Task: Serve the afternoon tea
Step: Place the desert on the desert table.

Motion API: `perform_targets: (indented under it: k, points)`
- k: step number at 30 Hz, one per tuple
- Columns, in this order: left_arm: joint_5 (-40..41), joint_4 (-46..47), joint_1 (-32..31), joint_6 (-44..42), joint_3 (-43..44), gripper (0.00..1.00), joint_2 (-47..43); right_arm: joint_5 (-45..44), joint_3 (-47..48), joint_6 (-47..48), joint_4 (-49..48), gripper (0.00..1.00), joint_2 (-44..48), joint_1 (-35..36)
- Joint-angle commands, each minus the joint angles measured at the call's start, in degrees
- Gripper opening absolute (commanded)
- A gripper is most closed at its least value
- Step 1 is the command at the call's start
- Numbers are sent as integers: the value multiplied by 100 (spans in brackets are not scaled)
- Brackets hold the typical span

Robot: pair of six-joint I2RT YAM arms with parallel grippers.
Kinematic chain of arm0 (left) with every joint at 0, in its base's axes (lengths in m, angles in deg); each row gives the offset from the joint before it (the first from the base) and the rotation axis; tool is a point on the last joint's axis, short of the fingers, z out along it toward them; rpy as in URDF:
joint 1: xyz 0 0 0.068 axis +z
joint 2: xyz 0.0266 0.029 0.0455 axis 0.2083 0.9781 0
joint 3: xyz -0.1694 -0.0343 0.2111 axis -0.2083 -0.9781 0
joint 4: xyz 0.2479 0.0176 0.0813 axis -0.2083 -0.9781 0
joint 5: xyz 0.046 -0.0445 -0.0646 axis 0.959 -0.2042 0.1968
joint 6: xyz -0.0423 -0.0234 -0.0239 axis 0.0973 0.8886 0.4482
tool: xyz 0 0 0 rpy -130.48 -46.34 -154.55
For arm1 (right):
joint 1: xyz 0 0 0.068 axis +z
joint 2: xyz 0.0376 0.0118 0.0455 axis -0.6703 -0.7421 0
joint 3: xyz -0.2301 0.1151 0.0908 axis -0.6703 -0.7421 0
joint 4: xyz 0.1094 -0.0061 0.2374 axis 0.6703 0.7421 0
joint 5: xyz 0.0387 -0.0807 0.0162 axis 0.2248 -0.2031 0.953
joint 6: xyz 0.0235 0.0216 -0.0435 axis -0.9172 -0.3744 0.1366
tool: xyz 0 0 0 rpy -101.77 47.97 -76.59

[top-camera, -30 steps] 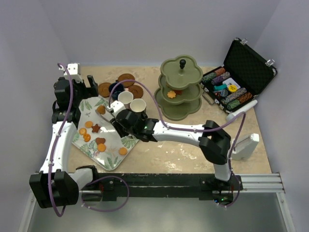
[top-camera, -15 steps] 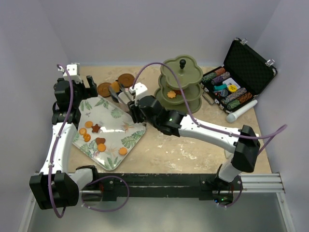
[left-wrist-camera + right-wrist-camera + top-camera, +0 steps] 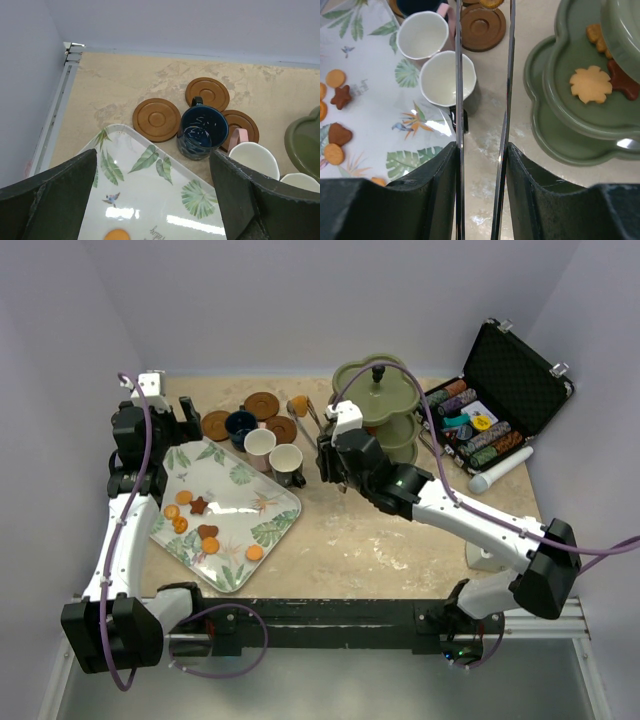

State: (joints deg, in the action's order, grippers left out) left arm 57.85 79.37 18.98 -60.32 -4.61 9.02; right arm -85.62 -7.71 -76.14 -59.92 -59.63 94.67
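My right gripper (image 3: 328, 440) is shut on metal tongs (image 3: 308, 418); their tips pinch an orange biscuit (image 3: 297, 403) above the saucers, left of the olive-green stand (image 3: 375, 430). In the right wrist view the tongs (image 3: 458, 75) run up to the biscuit (image 3: 491, 2); the stand's middle tier (image 3: 555, 75) holds a flower biscuit (image 3: 590, 84). The pinkish-white cup (image 3: 260, 444), cream cup (image 3: 286, 462) and navy cup (image 3: 241, 424) stand by three brown saucers (image 3: 262, 403). Several biscuits (image 3: 200, 505) lie on the leaf-patterned tray (image 3: 240, 490). My left gripper (image 3: 152, 157) is open above the tray's far corner.
An open black case of poker chips (image 3: 490, 400) stands at the back right, with a white cylinder (image 3: 500, 472) in front of it. The walls close in at the left and the back.
My right arm has swung from over the tray to the right and back toward the stand, carrying the tongs and the biscuit. The left arm has not moved.
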Motion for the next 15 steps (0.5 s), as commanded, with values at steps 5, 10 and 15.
perform_targets:
  k: [5,10,15]
  points:
    - [-111,230,-37,18,-43,99,-111,-202,-244,-169,84,34,354,-371]
    - [-129,238,-37,26,-43,99,-94,-281,-384,-169,-31,34,372,-590]
    - [-120,230,-37,26,-43,98,-102,-325,-481,-169,-180,33,249,-836]
